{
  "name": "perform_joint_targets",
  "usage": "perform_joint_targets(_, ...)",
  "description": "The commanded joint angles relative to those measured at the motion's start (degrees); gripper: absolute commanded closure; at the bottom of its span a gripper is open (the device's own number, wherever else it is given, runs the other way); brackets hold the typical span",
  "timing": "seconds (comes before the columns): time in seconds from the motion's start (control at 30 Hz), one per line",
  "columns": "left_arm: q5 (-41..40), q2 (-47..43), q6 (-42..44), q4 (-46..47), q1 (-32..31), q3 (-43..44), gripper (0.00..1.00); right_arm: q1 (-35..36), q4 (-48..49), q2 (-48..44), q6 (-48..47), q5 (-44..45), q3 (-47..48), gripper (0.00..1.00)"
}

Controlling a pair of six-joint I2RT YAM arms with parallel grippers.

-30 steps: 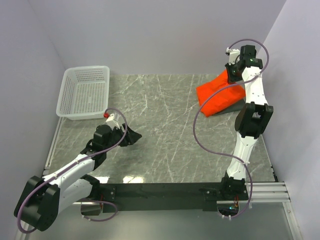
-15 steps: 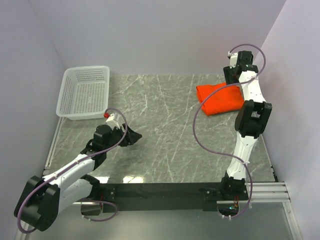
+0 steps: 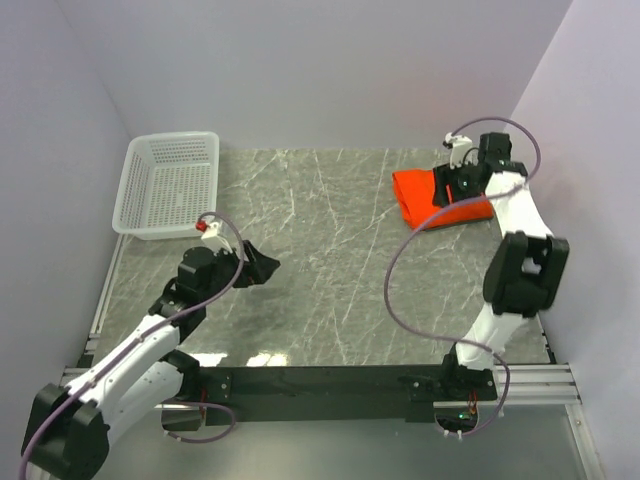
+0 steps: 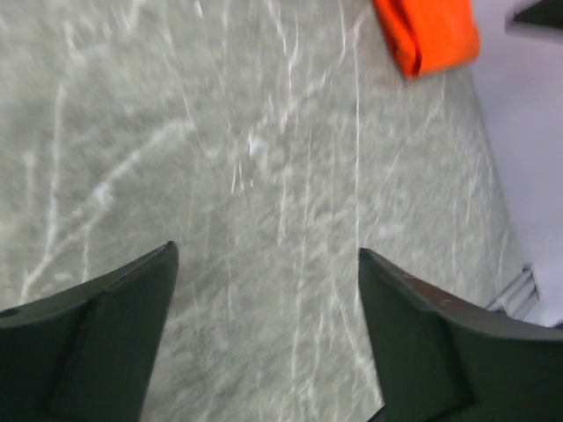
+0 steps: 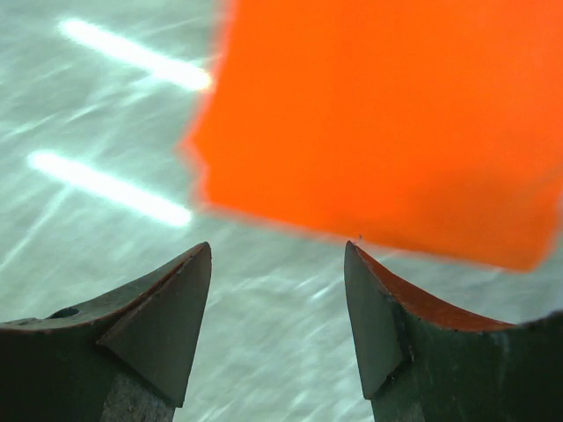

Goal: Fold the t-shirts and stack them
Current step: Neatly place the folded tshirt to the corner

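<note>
The bright orange t-shirt (image 3: 420, 198) lies folded flat at the back right of the marble table. My right gripper (image 3: 445, 187) hovers over its right part, jaws open and empty. In the right wrist view the orange t-shirt (image 5: 378, 123) fills the upper right, with the open right gripper (image 5: 277, 248) just off its edge and bare table between the fingers. My left gripper (image 3: 262, 265) hangs open over the left middle of the table, far from the shirt. In the left wrist view the left gripper (image 4: 264, 253) holds nothing, and the orange t-shirt (image 4: 427, 35) shows small at the top right.
A white plastic lattice basket (image 3: 150, 228) stands at the back left corner. Purple walls close in the back and both sides. A purple cable (image 3: 400, 250) loops from the right arm across the table's right half.
The right gripper opened and let go of the raised orange shirt, which now lies flat. The right arm then swung down over it. The left gripper's jaws widened and it shifted slightly.
</note>
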Motion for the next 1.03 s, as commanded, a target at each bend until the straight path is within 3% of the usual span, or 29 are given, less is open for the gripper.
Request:
perform_joint_targets(0.0,-10.91,-5.39,1.52,-7.22,0.00,6.16,0.03,1.30,1.53,-13.81,-0.72,-11.79,-11.14,0.31)
perform_joint_targets(0.1,-16.91,-10.57,1.43,-13.99,0.08,9.32,0.01,1.92,6.36,-26.03,2.96,-8.38,-21.89,0.20)
perform_joint_targets(0.2,-20.52,-14.71,3.54,-18.04,0.08,12.75,0.01,1.92,13.20,-37.81,5.08,1.18,-31.21,0.16)
perform_joint_targets(0.23,-21.32,-15.59,4.76,-21.54,0.08,14.84,0.01,1.83,14.88,-43.76,5.69,6.96,-33.50,0.09)
perform_joint_targets(0.33,-23.60,-15.68,7.05,-26.57,0.08,17.84,0.01,1.74,22.08,-54.60,10.59,20.59,-41.94,0.06)
perform_joint_targets(0.37,-24.05,-15.68,8.45,-29.02,0.17,18.98,0.01,1.48,23.85,-57.15,15.06,28.91,-45.79,0.00)
perform_joint_targets(0.43,-24.58,-16.03,10.56,-30.53,0.26,19.43,0.01,-0.62,22.74,-62.24,16.67,26.81,-47.23,0.00)
perform_joint_targets(0.77,-24.06,-18.23,11.45,-32.47,0.08,18.38,0.01,-1.77,16.66,-66.76,31.26,35.84,-48.20,0.01)
perform_joint_targets(1.0,-23.97,-18.85,11.71,-31.94,0.08,17.85,0.01,-1.77,17.80,-66.14,29.51,34.18,-48.46,0.02)
